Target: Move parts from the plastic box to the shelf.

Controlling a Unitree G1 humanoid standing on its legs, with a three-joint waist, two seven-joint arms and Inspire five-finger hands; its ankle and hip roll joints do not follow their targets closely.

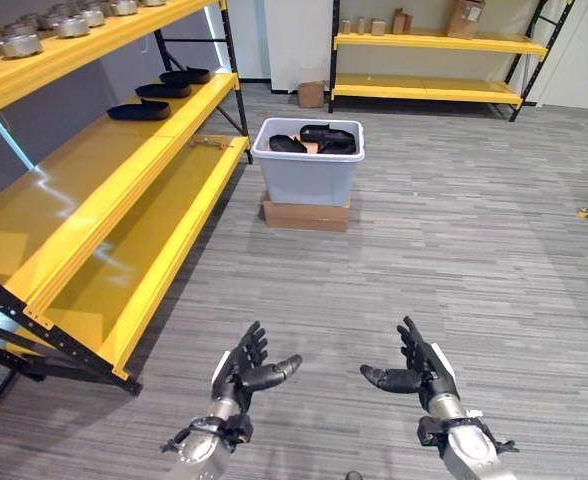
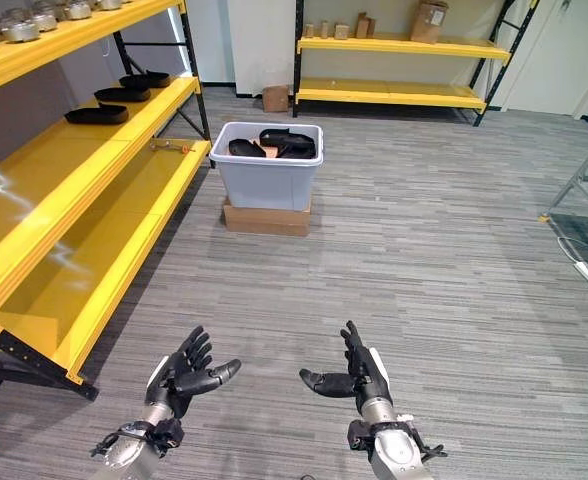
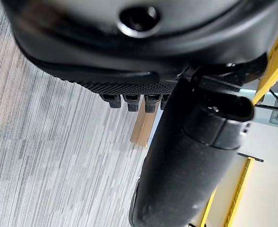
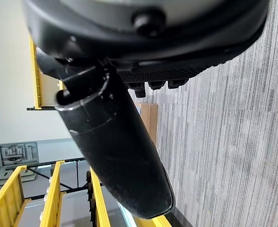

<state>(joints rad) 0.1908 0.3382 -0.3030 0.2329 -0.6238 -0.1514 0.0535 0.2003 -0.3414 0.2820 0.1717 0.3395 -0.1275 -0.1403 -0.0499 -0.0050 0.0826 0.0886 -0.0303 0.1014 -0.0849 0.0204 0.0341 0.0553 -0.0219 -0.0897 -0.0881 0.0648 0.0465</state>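
A grey plastic box (image 1: 307, 170) stands on a flat cardboard box (image 1: 306, 214) on the floor ahead, with black parts (image 1: 326, 138) lying inside it. To the left runs a yellow shelf (image 1: 114, 190); three black parts (image 1: 140, 110) lie on its middle level. My left hand (image 1: 244, 371) and right hand (image 1: 423, 374) are both held low in front of me, palms facing each other, fingers straight, holding nothing. They are well short of the box.
Metal parts (image 1: 22, 42) sit on the yellow shelf's top level. A second yellow shelf (image 1: 429, 65) with small boxes stands at the far wall. A small cardboard box (image 1: 311, 94) sits on the floor behind. Grey floor lies between me and the box.
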